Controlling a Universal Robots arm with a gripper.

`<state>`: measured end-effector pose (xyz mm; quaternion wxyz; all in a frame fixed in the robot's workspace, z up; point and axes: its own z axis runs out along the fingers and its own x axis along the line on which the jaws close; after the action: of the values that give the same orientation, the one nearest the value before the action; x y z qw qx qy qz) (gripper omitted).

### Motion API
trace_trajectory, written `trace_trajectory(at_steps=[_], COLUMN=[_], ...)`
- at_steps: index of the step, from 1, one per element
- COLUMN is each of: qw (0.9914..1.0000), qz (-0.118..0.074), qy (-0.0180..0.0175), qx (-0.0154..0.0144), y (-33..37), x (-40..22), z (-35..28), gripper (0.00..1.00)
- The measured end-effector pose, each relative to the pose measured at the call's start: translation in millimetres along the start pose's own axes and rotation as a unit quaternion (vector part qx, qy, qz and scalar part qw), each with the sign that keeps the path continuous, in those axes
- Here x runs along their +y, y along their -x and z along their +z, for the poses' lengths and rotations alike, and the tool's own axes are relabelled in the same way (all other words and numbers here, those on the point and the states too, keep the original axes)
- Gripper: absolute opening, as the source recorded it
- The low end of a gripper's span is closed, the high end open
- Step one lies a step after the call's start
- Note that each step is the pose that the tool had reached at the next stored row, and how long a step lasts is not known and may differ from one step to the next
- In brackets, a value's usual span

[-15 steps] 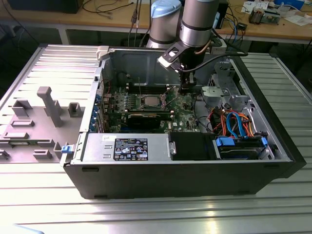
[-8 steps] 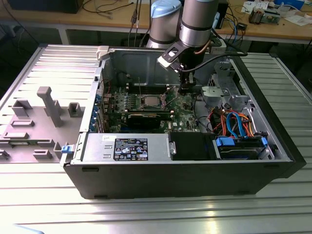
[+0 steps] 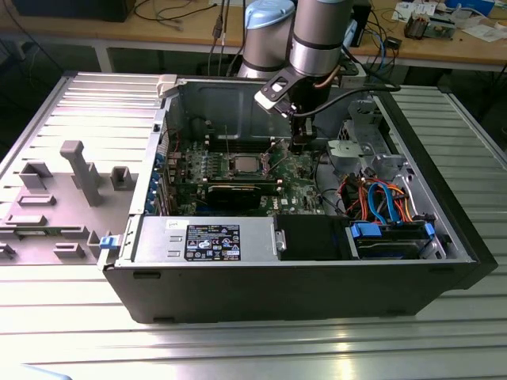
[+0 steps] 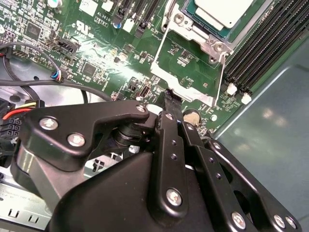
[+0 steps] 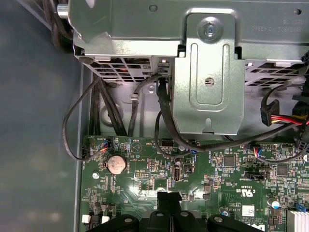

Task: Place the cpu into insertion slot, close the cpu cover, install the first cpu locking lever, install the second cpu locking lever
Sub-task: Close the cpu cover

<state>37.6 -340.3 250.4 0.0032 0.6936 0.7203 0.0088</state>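
Observation:
The cpu (image 4: 219, 12), a flat square with a dull silver top, lies in the insertion slot (image 4: 179, 19) on the green board; in the exterior view the cpu (image 3: 244, 164) sits mid-board inside the open computer case. The cpu cover (image 4: 190, 92), a thin silver frame, is swung open away from the slot, and green board shows through its cutout. My gripper (image 4: 171, 96) is shut, with nothing seen between its fingers, and its tip is right at the cover's free edge. In the exterior view the gripper (image 3: 299, 146) hangs just to the slot's right. The first wrist view has the gripper (image 5: 169, 195) low over the board.
Long black memory slots (image 4: 270, 43) run beside the socket. A metal drive cage (image 5: 207, 72) with black cables (image 5: 164, 125) stands just beyond the board edge. A power supply (image 3: 206, 237) and blue cables (image 3: 388, 202) fill the case front. Grey fixtures (image 3: 79, 170) stand on the table at the exterior view's left.

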Motion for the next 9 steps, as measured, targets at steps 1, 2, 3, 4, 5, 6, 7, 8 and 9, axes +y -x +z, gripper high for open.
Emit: trace_trajectory(at_steps=[1, 2, 3, 4, 5, 6, 7, 8, 9], qw=[1.00000, 1.00000, 1.00000, 1.00000, 1.00000, 1.00000, 1.00000, 1.00000, 1.00000], qz=[0.000, 0.000, 0.000, 0.000, 0.000, 0.000, 0.000, 0.000, 0.000], qy=[0.0000, 0.0000, 0.0000, 0.0000, 0.0000, 0.0000, 0.0000, 0.0000, 0.0000], qx=[0.0000, 0.0000, 0.0000, 0.0000, 0.0000, 0.0000, 0.0000, 0.0000, 0.0000], y=[0.0, 0.0, 0.0, 0.0, -0.1, 0.0, -0.1, -0.1, -0.1], x=[-0.2, -0.4, -0.6, -0.9, -1.2, -1.4, -1.7, -2.0, -2.1], z=[0.0, 0.0, 0.0, 0.0, 0.0, 0.0, 0.0, 0.0, 0.0], gripper=[0.11, 0.11, 0.11, 0.11, 0.11, 0.11, 0.11, 0.11, 0.11])
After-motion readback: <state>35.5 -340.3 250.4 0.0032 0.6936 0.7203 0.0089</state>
